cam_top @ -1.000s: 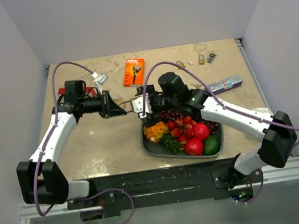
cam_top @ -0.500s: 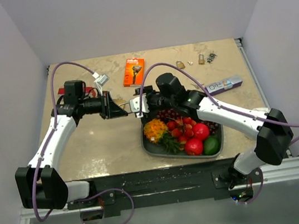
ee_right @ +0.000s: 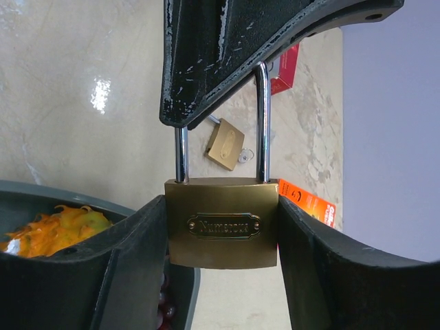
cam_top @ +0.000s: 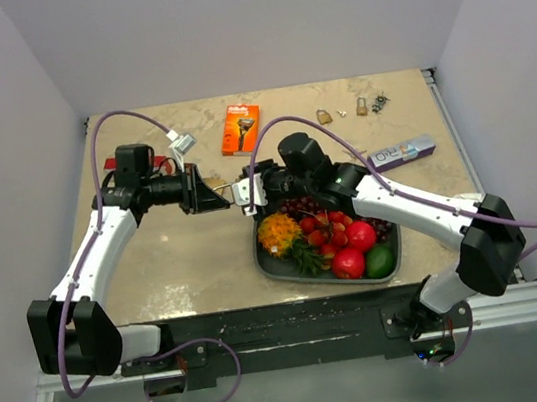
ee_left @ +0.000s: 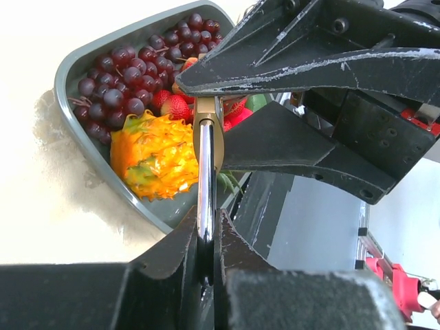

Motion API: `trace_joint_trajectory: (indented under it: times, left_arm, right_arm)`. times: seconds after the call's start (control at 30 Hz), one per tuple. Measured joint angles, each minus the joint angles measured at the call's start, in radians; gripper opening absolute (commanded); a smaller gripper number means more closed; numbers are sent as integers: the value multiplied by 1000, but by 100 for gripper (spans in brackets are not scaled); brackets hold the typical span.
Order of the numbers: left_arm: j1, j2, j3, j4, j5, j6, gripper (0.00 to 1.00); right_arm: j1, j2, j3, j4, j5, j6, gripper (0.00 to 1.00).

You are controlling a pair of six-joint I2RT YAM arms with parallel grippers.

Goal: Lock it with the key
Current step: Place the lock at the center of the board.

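- Since 1 s ago, right gripper [cam_top: 246, 190] has closed on the padlock above the table [cam_top: 187, 264].
- I see right pinching padlock [ee_right: 221, 223] body.
- Left is clamped on its shackle [ee_left: 205, 180].

Brass padlock [ee_right: 221, 223] with silver shackle, between left hand [cam_top: 218, 197] and right hand [cam_top: 245, 190].

Padlock [ee_right: 221, 223] carries an embossed nameplate, its lettering too blurred to read with confidence; print on orange box [cam_top: 240, 128] and tube [cam_top: 401, 153] is likewise illegible.
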Motion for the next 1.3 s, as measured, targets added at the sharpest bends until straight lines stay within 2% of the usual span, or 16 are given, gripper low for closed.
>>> trace_joint_trajectory:
  times: [0.03, 0.1, 0.17, 0.2, 0.23, 0.27, 0.33, 0.4, 0.5, 0.57, 0.8, 0.93, 1.1, 1.3]
  left_arm:
    - [0, 0, 0, 0, 0, 0, 29]
    - [0, 0, 0, 2, 10, 6, 47]
    - [-1, -3, 2, -3, 17, 17, 65]
    - [0, -5, 5, -8, 17, 32, 79]
    - [4, -5, 12, -14, 17, 40, 87]
    - [16, -5, 19, -18, 18, 55, 99]
    - [56, -9, 34, -20, 20, 66, 99]
    - [143, -23, 44, 6, 14, 59, 99]
    - [281, -58, 48, 89, -38, 45, 99]
    - [325, -85, 53, 139, -86, 37, 99]
    - [327, -237, 14, 343, -264, 26, 99]
    - [327, -280, -12, 397, -288, 27, 99]
    - [327, -227, -12, 379, -287, 27, 99]
    - [327, -206, -12, 349, -283, 27, 99]
  right_arm:
    - [0, 0, 0, 0, 0, 2, 13]
    - [0, 0, 0, -5, 3, 13, 3]
    - [0, 6, 0, -16, 18, 48, 0]
    - [0, 10, 0, -17, 25, 59, 0]
    - [-2, 16, 0, -22, 34, 85, 0]
    - [-4, 20, 0, -29, 42, 113, 0]
    - [-25, 26, 0, -48, 48, 183, 0]
    - [-60, 31, 0, -63, 50, 258, 0]
    - [-149, 47, 9, -76, 86, 418, 0]
    - [-207, 68, 26, -79, 140, 517, 0]
    - [-393, 135, 51, -90, 327, 853, 0]
    - [-443, 224, 103, -121, 446, 1006, 0]
    - [-437, 375, 218, -179, 553, 1109, 0]
    - [-452, 500, 285, -214, 602, 1166, 0]
